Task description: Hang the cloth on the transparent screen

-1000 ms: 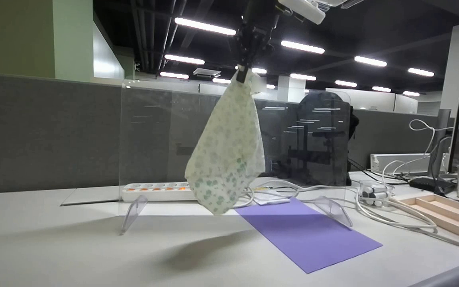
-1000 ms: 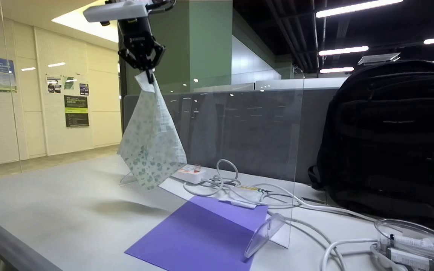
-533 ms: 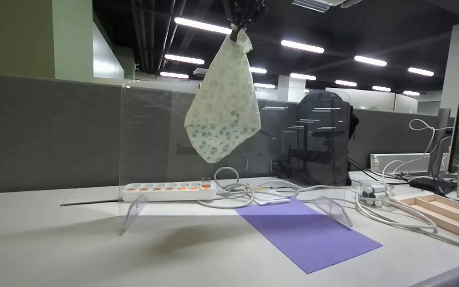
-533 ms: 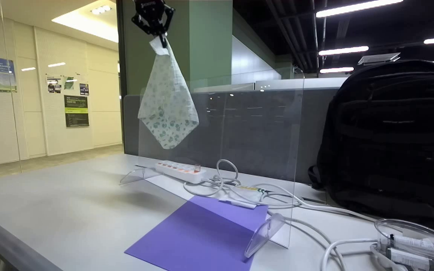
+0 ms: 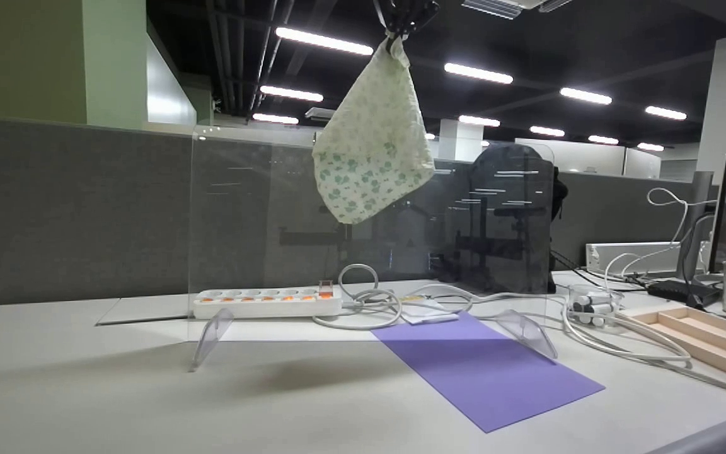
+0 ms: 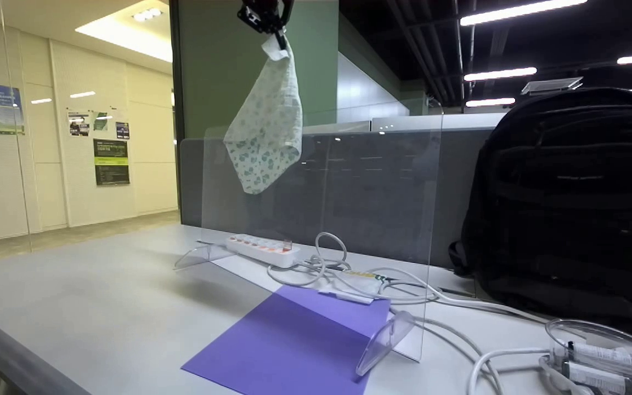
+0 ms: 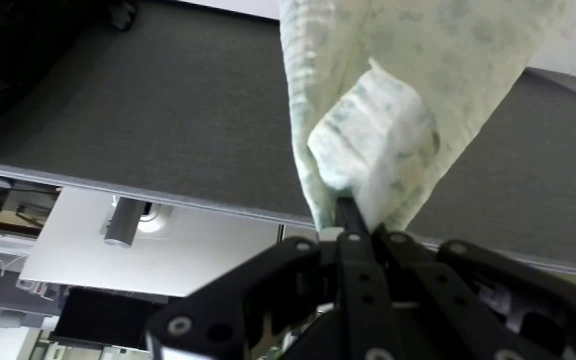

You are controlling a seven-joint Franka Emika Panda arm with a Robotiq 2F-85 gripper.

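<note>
The cloth, whitish with green clover-like prints, hangs from my gripper in both exterior views (image 5: 372, 135) (image 6: 266, 120). My gripper (image 5: 393, 43) (image 6: 280, 41) is shut on its top end, high above the table. In the wrist view my gripper (image 7: 360, 215) pinches the cloth (image 7: 438, 55), with a small folded flap at the fingertips. The transparent screen (image 5: 243, 233) (image 6: 382, 203) stands upright on two clear feet. The cloth's lower part overlaps the screen's top edge in both exterior views. I cannot tell whether they touch.
A purple sheet (image 5: 489, 378) lies under and in front of the screen. A white power strip (image 5: 268, 304) and cables (image 6: 316, 269) lie behind it. A black backpack (image 6: 568, 208) stands beside a grey partition (image 5: 73, 214). A wooden tray (image 5: 709, 340) is at the right.
My gripper has risen with the cloth, from in front of the screen to above its top edge. In the last half second it has also shifted right in both exterior views.
</note>
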